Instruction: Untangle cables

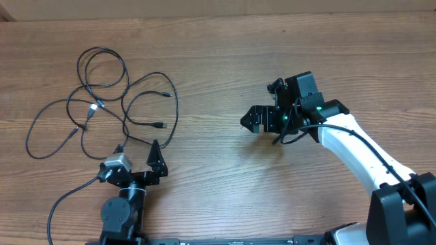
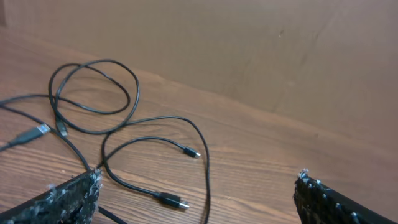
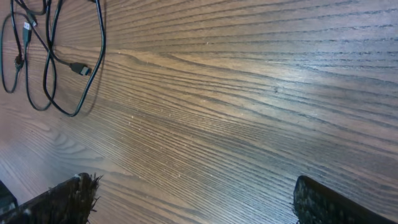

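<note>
Cables [image 1: 94, 106]: thin black cords, one with a light tip, lying in a loose overlapping tangle on the left half of the table [image 1: 225, 54]. Left claw [image 1: 137, 145]: spread wide, empty, at the tangle's near edge, one strand passing just beside a finger. Right claw [image 1: 253, 120]: spread wide, empty, over bare wood right of centre, well apart from the cables.

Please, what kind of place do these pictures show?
Probably a robotics lab or test bench, not a home. A black left arm and a white right arm stand at a wooden table, with thin black cables lying tangled on it. Little else of the room shows.
</note>
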Robot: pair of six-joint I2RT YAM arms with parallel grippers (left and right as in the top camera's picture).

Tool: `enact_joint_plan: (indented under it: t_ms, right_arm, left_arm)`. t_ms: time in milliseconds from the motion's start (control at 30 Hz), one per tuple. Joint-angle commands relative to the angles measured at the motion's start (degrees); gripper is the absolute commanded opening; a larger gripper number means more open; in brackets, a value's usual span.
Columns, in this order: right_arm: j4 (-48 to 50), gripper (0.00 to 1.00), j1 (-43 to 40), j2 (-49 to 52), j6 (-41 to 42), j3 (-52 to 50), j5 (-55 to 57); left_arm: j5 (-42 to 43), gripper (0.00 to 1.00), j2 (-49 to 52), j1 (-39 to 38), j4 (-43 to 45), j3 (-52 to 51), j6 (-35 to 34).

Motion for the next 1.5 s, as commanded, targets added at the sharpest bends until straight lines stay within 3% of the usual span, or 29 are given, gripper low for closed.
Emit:
enact_joint_plan:
  t_ms: [0, 133, 1467]
  right_arm:
    - [0.39, 1.0, -0.04, 0.37, -0.17, -0.13, 0.39]
    - [0.39, 1.0, -0.04, 0.37, -0.17, -0.13, 0.39]
    - [0.39, 1.0, -0.04, 0.37, -0.17, -0.13, 0.39]
  left_arm:
    - [3.04, 1.0, -0.76, 0.42, -0.37, -0.22, 10.82]
    - [3.39, 1.0, -0.76, 0.74, -0.52, -0.22, 16.24]
    - [3.41, 1.0, -0.74, 1.46, -0.37, -0.2, 13.81]
